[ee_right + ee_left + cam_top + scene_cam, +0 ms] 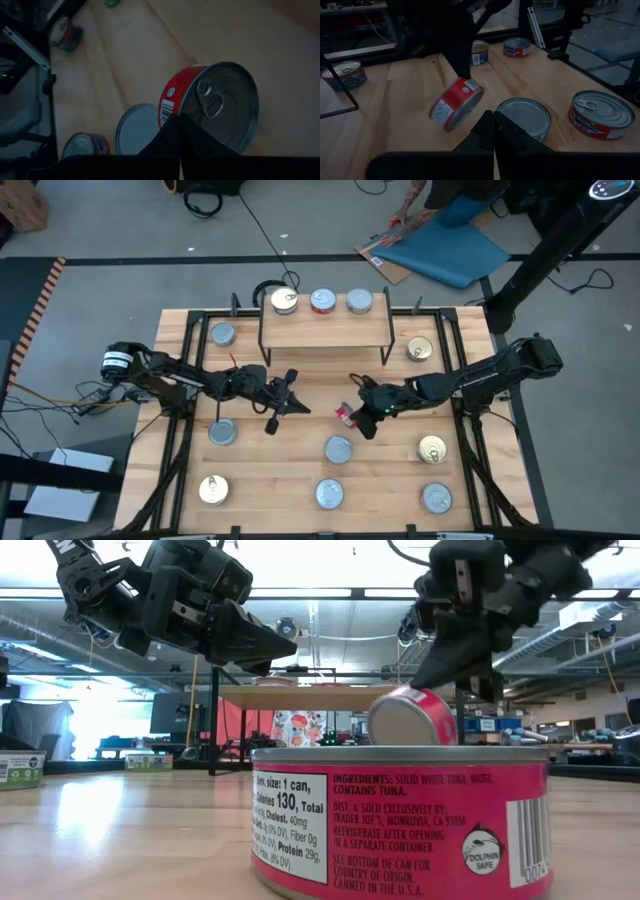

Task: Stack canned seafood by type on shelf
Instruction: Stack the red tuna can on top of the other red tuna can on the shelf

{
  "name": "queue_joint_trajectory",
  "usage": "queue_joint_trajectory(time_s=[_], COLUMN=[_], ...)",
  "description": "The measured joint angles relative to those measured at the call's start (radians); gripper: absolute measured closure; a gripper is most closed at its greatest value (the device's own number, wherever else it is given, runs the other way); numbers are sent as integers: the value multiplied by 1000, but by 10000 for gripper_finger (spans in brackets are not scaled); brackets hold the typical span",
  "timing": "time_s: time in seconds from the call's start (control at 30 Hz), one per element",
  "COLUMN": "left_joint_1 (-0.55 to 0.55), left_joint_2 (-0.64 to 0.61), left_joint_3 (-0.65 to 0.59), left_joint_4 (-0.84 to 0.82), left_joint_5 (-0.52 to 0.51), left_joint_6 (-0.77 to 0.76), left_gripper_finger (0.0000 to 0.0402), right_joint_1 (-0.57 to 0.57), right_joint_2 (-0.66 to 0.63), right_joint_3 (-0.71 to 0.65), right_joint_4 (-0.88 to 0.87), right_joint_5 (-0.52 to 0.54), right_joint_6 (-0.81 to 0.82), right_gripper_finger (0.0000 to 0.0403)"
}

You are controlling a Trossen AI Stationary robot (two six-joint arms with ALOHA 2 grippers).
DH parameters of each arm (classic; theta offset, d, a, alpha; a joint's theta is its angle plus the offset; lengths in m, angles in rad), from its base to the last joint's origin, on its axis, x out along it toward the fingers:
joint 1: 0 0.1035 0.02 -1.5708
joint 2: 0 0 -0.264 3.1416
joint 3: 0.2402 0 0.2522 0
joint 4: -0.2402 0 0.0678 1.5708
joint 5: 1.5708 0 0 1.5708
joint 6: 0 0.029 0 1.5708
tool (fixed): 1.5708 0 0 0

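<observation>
The shelf (325,332) is a small light-wood board on black wire legs at the table's far middle. Three tins stand on it: gold-topped (285,302), silver-topped (322,302) with a red side and silver (359,302). My right gripper (358,418) hangs over the table's middle, in front of the shelf, shut on a red-labelled tin (346,416). My left gripper (290,402) hovers just left of it with its fingers shut, touching nothing. In the left wrist view that tin (456,103) shows tilted in front of the left fingers. My right gripper pinches the red-labelled tin between its two fingers at the tin's edge (172,111), coming slanting from above and from the table's right. The tin (412,715) hangs tilted below the fingers, its pull-tab face (215,102) toward the wrist camera. It looks lifted clear of the table.
Several more tins stand about the table: silver ones (222,333) (222,432) (338,448) (329,493) (436,498) and gold ones (420,348) (432,448) (212,490). A red tin (400,830) stands close before the low camera. A black frame (452,340) runs around the tabletop.
</observation>
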Motion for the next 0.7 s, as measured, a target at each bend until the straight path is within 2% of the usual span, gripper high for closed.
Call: queue_joint_trajectory(time_s=[0.2, 0.53, 0.7], left_joint_1=[0, -1, -1], left_joint_2=[0, 0, 0], left_joint_3=[0, 0, 0], left_joint_4=[0, 5, 8], left_joint_5=[0, 0, 0], left_joint_6=[-25, -39, -62], left_gripper_finger=[401, 401, 401], right_joint_1=[0, -9, -20], right_joint_2=[0, -4, -4], right_joint_3=[-120, -146, -147], right_joint_4=[180, 188, 179], right_joint_5=[-51, -56, -54], right_joint_6=[59, 57, 40], right_gripper_finger=[401, 395, 376])
